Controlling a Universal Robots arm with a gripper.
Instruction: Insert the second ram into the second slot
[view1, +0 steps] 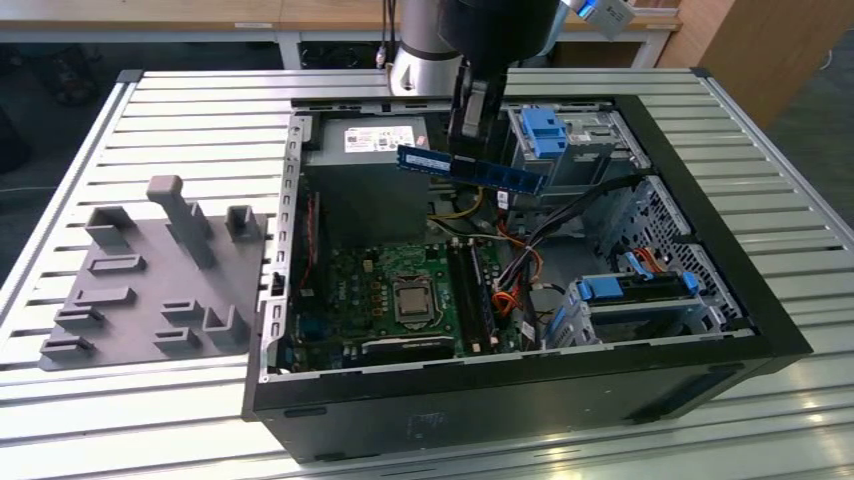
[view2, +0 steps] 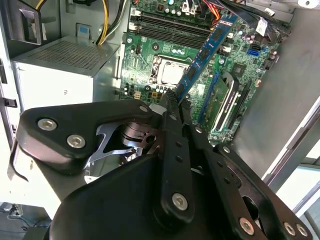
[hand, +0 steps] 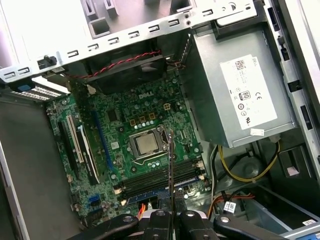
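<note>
**While gripped above the open case, the second ram hangs short of its slot**

As the exterior view shows, the gripper (view1: 470, 138) has its fingers pinched shut on the second ram (view1: 474, 168). This is a thin blue circuit-board stick with a white label, held slightly tilted and well above the green motherboard (view1: 400, 290). It hangs over the far end of the black steel computer case (view1: 747, 300), a height that probably keeps it clear of the loose cables. The long dark memory slots (view1: 470, 290) lie below it, nearer the viewer. A grey moulded fixture (view1: 147, 280) sits on the ribbed metal table (view1: 200, 110) at the exterior view's left.

In the second wrist view, the stick (view2: 207, 47) juts out from matt black fingertips (view2: 169, 112) over the board.

In the first wrist view it appears edge-on (hand: 171, 160), a thin line crossing above the slots (hand: 160, 180)
</note>
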